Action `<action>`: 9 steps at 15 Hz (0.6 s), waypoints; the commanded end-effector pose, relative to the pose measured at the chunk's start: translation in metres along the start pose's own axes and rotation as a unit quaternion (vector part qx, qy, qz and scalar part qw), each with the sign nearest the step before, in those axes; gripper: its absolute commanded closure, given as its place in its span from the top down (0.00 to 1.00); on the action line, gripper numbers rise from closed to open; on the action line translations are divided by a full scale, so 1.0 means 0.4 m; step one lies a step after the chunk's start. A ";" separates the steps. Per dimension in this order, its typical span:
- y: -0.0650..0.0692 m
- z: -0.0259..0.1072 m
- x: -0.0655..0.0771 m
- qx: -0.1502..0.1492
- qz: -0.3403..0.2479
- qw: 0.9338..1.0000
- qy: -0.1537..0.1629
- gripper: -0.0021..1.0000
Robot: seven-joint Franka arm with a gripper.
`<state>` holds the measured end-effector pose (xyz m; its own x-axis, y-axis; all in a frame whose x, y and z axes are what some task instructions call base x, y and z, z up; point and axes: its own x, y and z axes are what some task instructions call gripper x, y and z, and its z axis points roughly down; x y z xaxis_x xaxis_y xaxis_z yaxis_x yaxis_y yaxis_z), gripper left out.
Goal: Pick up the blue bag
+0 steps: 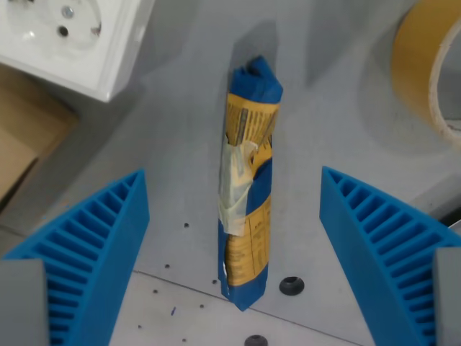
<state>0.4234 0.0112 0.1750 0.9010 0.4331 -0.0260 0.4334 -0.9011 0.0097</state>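
Wrist view: blue bag (248, 194) lying lengthwise on grey table (180, 144), near the middle of the frame, long axis running almost straight up and down the picture. Blue at both ends, yellow-orange printed label along the body, a pale strip of tape or crumpled paper stuck across the label about halfway down. Lower tip resting close to the seam where the darker surface meets a lighter speckled panel.

Gripper (234, 238) spread wide, bag sitting between the two blue ribbed fingers (94, 238) and touching neither. Clear gaps on both sides; the gap at the wrist view's left looks somewhat larger. Nothing held.

Small black round screw head (291, 285) just beside the bag's lower end, toward the wrist view's right; another (256, 341) at the bottom edge.

White wall-socket block (72, 40) in the upper corner at the wrist view's left, well apart from the bag. Brown cardboard (25, 140) below it along the left edge. Roll of yellowish tape (421, 61) in the upper corner at the wrist view's right, partly cut off by the frame.
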 end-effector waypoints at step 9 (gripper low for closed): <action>0.001 0.050 -0.036 -0.028 -0.032 0.998 0.046 1.00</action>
<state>0.4116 0.0073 0.1600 0.8892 0.4573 -0.0124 0.4574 -0.8891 0.0138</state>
